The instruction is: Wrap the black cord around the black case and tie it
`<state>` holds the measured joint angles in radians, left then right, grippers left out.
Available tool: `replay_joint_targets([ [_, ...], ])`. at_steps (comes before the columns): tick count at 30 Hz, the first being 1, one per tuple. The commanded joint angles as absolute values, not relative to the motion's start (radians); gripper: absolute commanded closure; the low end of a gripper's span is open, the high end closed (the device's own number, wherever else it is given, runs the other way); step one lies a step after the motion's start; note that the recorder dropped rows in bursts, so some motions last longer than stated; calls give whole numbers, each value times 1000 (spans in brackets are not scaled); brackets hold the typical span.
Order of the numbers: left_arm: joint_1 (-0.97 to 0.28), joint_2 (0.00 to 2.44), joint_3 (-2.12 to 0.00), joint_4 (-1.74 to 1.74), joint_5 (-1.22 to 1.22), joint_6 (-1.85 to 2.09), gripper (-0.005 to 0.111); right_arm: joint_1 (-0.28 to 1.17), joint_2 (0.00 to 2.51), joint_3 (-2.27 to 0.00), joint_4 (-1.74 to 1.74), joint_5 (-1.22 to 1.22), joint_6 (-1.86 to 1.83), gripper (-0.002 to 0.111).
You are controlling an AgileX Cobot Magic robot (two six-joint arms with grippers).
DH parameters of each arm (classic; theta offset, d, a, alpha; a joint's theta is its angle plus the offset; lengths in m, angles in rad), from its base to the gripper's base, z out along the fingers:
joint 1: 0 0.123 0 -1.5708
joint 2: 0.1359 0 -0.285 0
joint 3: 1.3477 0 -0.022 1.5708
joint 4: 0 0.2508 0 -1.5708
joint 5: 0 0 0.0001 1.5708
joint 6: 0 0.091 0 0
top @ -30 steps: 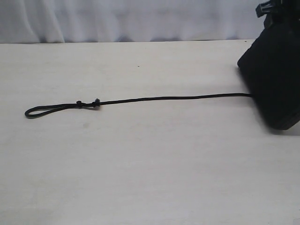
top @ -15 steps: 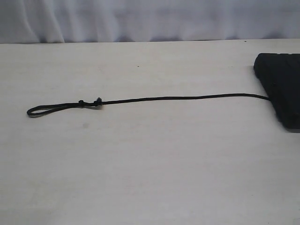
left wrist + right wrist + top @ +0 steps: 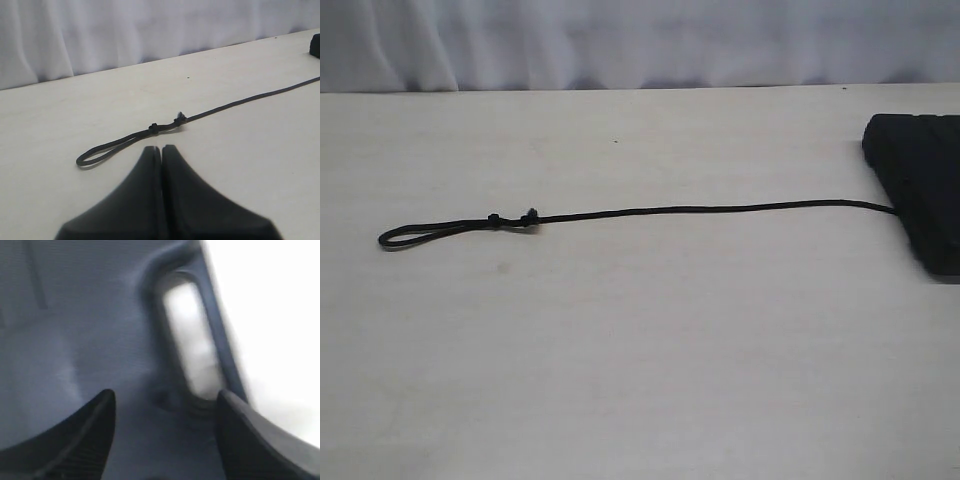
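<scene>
Black case (image 3: 920, 190) lowered flat, shifted right; right claw (image 3: 165, 396) left exterior view.

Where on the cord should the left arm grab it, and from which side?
Pinch the cord on the single strand just beside its knots, coming straight down from above with the jaws across it. It lies flat on the table, and the knots should stop slipping.

Left gripper (image 3: 161, 148): two matte black fingers, smooth, broad at the base, tapering to narrow tips.
Right gripper (image 3: 165, 394): two black fingers, faintly ribbed, blurred.
</scene>
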<state>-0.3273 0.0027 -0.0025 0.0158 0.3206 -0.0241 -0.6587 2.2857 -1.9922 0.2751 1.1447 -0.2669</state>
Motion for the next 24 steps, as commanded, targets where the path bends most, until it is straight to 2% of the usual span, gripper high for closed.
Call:
replay_joint_targets([
  [1, -326, 0, 0, 14, 309, -31, 107, -661, 2288, -2009, 145, 1127, -233, 53],
  [7, -326, 0, 0, 14, 309, -31, 107, -600, 2292, -2009, 162, 1023, -486, 53],
  [13, -326, 0, 0, 14, 309, -31, 107, -534, 2336, -2011, -157, 958, -365, 53],
  [22, -326, 0, 0, 14, 309, -31, 107, -534, 2425, -2011, -171, 903, -362, 53],
  [24, -326, 0, 0, 14, 309, -31, 107, -534, 2435, -2011, -164, 898, -362, 59],
])
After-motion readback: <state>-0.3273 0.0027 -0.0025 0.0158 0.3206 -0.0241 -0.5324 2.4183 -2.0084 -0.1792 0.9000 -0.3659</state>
